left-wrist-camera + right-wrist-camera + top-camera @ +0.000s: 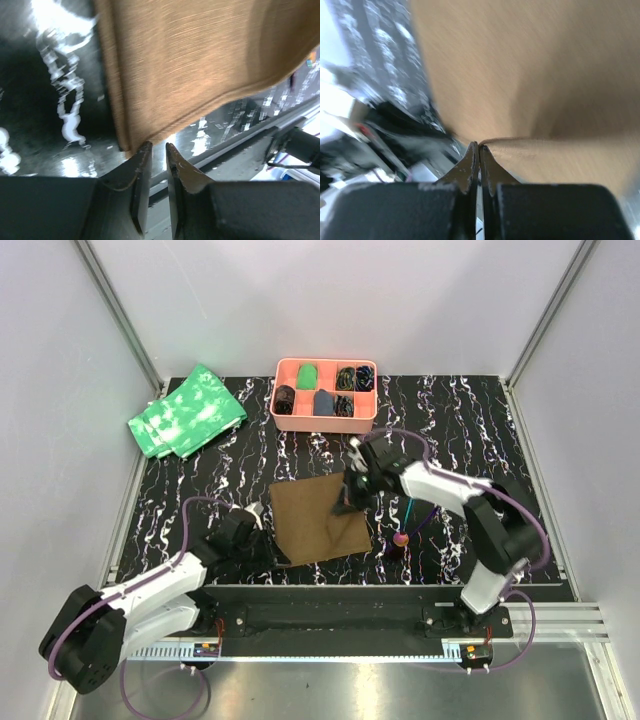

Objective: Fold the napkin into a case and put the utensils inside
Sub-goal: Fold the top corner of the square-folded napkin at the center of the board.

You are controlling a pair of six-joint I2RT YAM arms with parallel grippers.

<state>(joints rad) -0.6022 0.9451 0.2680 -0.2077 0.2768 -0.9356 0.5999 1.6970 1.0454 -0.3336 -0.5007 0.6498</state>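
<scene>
Marbled tabletop (480,420), napkin (310,525) mid-fold.
Right gripper (479,146) clamps its 3 o'clock edge; left gripper (158,147), parted, holds nothing: cloth could drag.

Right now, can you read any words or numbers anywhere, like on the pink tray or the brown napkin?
No words or numbers can be read.
The pink tray and brown napkin are plain.
The white marks on the green cloths and black table are just pattern.

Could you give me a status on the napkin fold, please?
Right fingers shut on edge of plain brown square cloth napkin. Left fingers slightly apart at its corner, gripping nothing. Slim plastic utensils alongside.
</scene>
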